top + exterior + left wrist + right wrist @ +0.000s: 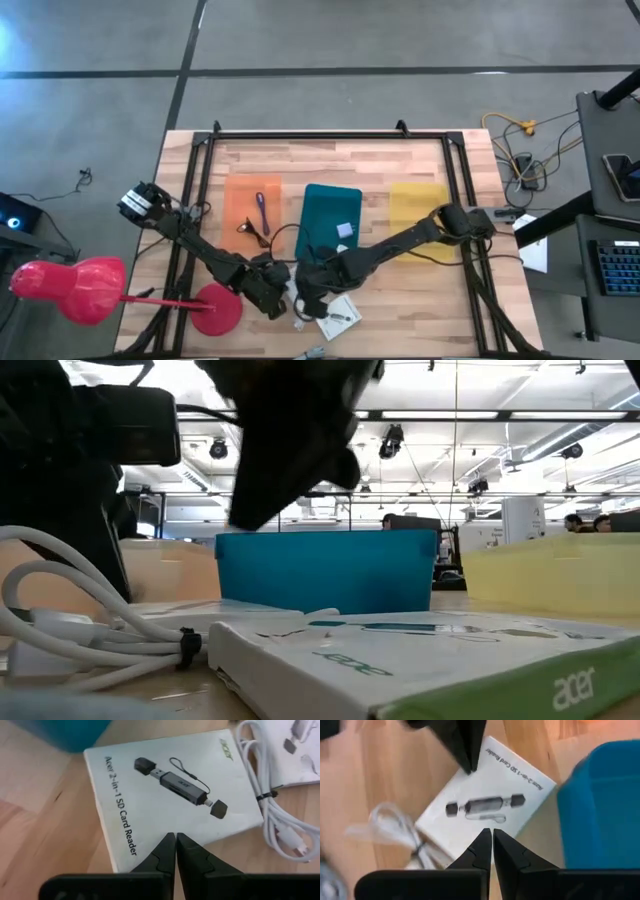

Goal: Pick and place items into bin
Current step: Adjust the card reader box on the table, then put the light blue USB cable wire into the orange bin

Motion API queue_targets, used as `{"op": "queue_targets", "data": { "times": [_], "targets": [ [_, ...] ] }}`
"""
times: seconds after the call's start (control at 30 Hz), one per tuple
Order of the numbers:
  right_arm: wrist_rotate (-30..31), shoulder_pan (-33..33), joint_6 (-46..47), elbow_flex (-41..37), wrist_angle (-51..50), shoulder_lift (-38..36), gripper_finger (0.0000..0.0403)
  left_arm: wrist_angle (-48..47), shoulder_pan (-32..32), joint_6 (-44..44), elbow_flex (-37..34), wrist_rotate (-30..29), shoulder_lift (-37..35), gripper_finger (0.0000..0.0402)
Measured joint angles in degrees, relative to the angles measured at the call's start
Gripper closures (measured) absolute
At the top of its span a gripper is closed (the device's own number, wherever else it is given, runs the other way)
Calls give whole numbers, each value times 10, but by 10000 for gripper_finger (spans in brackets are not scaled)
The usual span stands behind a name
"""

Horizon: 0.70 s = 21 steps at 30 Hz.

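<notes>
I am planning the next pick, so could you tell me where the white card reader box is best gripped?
The card reader box lies flat on the table, so probably come from above and pinch across two opposite edges, away from the white cable beside it.

Robotics lab or test hall, probably within a large open industrial space. Grey concrete floor (350, 40) with dark seams surrounds a wooden surface (330, 160) framed by a black rig (300, 133). Ceiling strip lights (480, 415) and hanging cameras (392, 440) show overhead; a keyboard (615, 268) and cables (520, 140) lie alongside.
</notes>
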Motion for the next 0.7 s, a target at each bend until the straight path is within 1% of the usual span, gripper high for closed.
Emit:
{"op": "queue_targets", "data": {
  "times": [0.13,0.27,0.33,0.43,0.5,0.57,0.63,0.7],
  "targets": [
    [1,15,-63,21,-83,-22,394,4,0,20,0,3,-3,402],
    [-2,41,-101,13,-167,-49,394,-4,-1,43,2,4,-18,402],
    [-21,59,-122,1,-175,-60,394,-4,-4,59,2,4,-29,402],
    [-74,86,-177,-11,-139,-66,388,-3,-11,83,2,2,-53,402],
    [-90,98,-206,-11,-113,-65,373,-11,-18,100,2,2,-67,401],
    [-91,100,-223,-6,-96,-60,347,-31,-27,106,2,3,-82,397],
    [-88,99,-252,3,-88,-54,315,-47,-40,100,2,8,-99,380],
    [-86,98,-282,11,-75,-48,280,-43,-59,85,2,18,-109,357]
  ]
}}
